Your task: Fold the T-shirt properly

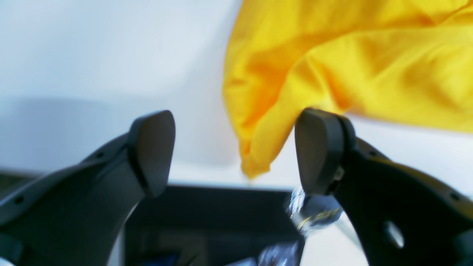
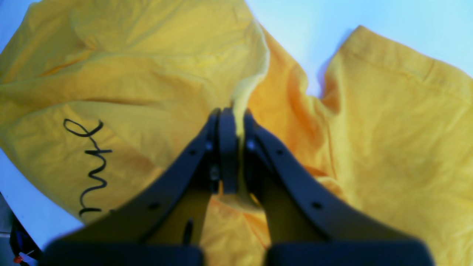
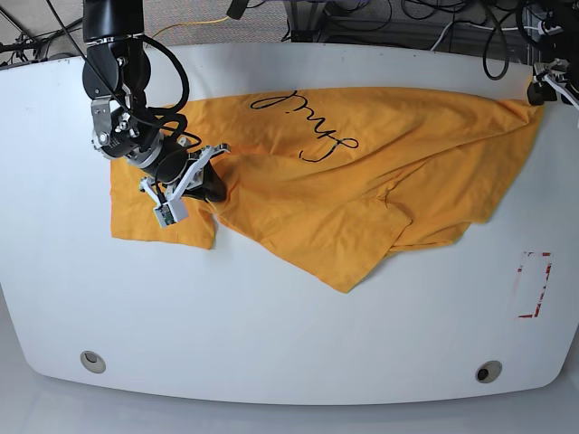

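On the white table (image 3: 289,325) we see the T-shirt (image 3: 362,172) spread wide and rumpled, reaching from about nine o'clock across the middle to the far corner at two o'clock. Its black cursive script (image 3: 303,127) lies face up toward twelve o'clock, and a pointed flap of cloth hangs toward six o'clock near the table's centre.

At nine o'clock in the base view the right gripper (image 3: 215,183) holds the cloth up off the table. In the right wrist view its fingers (image 2: 228,147) are pressed together with a ridge of yellow fabric pinched between them; we see the cloth rise into a fold just past the tips, with the lettering off at nine o'clock of that view and a hemmed panel lying at three o'clock.

The left gripper (image 1: 234,151) shows in its own wrist view; in the base view we make out just a bit of it at the two o'clock edge. Its two dark fingers (image 1: 153,151) stand wide apart with nothing between them. A drooping tip of the shirt hangs just beyond the gap, close by the three o'clock finger; we cannot tell whether cloth and finger touch. That view is blurred.
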